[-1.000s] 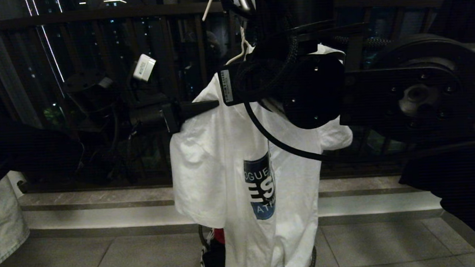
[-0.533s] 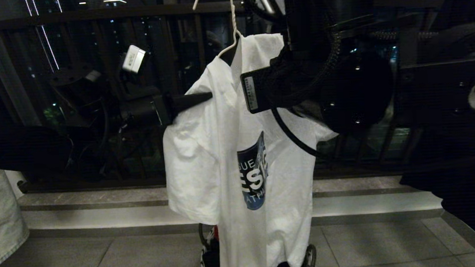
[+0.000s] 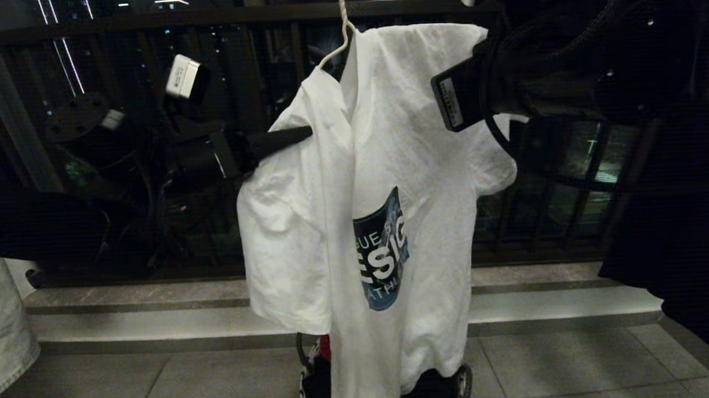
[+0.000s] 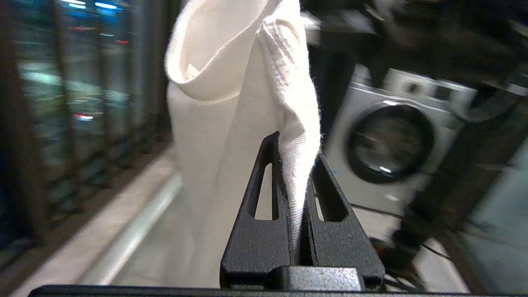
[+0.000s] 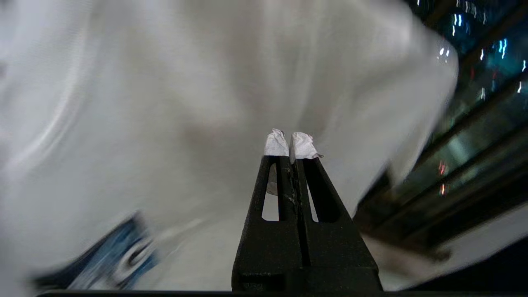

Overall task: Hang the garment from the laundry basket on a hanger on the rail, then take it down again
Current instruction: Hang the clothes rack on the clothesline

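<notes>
1. Garment position. The garment (image 3: 354,181), white w/ blue chest print, hangs on the hanger (image 3: 342,26); only the twisted wire neck and one shoulder wire show, running out of the top of the head view. The rail is not in view, so whether the hook is seated on it cannot be told. The hem drops to the laundry basket (image 3: 305,374) on the floor, directly below; dark rim and a red item partly seen.

2. Left gripper (image 4: 298,165). Comes in level from the robot's left at shoulder/sleeve height. Jaws closed on a fold of the garment's fabric; the left wrist view shows cloth pinched between the two fingers. Probable purpose: holds that shoulder out and steadies the cloth so it sits square on the wire and does not slide off.

3. Right gripper (image 5: 291,146). Its arm sits high on the robot's right, in front of the other shoulder. Jaws fully closed, tips together, w/ nothing between them; white padding on the tips only. The tips point at the garment's cloth, near it; contact cannot be told. Judgement: this arm is not carrying anything.

4. Surroundings. Dark balcony railing (image 3: 113,21) behind; washing machine (image 4: 392,144) in the left wrist view; pale denim item (image 3: 1,328) at the far left edge.
</notes>
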Robot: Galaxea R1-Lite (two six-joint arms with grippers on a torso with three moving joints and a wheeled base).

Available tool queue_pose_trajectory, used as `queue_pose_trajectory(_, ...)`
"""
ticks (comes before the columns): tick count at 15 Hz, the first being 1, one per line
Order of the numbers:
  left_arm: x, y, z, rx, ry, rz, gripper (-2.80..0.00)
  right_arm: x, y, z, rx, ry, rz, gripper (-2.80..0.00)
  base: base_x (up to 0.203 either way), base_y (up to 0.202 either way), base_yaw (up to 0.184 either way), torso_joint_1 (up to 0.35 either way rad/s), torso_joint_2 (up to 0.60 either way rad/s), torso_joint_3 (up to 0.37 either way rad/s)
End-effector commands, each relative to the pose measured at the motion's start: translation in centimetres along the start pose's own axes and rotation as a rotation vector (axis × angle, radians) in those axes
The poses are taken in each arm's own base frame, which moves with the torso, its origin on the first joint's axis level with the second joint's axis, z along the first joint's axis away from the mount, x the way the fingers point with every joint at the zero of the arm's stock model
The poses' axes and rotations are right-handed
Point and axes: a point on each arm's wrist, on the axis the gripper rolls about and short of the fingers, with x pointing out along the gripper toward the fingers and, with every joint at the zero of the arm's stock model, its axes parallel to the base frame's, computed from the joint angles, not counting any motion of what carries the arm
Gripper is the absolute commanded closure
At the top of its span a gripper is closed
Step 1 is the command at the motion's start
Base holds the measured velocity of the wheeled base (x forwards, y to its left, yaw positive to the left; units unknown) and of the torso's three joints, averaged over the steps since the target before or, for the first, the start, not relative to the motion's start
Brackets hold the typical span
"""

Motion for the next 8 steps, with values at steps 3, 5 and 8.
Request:
queue_pose_trajectory(3, -0.3, 0.5, -1.6, -0.124, 0.078, -0.078, 0.00, 0.3, -3.8, 0.9, -0.105, -0.060, 0.016, 0.00, 0.000, 0.000, 0.000, 0.000, 0.00, 0.000)
queue_pose_trajectory(5, -0.3, 0.9, -2.2, -0.145, 0.123, -0.105, 0.00, -1.0, -5.0, 0.7, -0.157, -0.043, 0.084, 0.00, 0.000, 0.000, 0.000, 0.000, 0.00, 0.000)
queue_pose_trajectory(8, -0.3, 1.3, -2.7, -0.158, 0.138, -0.110, 0.00, -5.1, -6.9, 0.2, -0.201, -0.007, 0.275, -2.80, 0.000, 0.000, 0.000, 0.000, 0.00, 0.000)
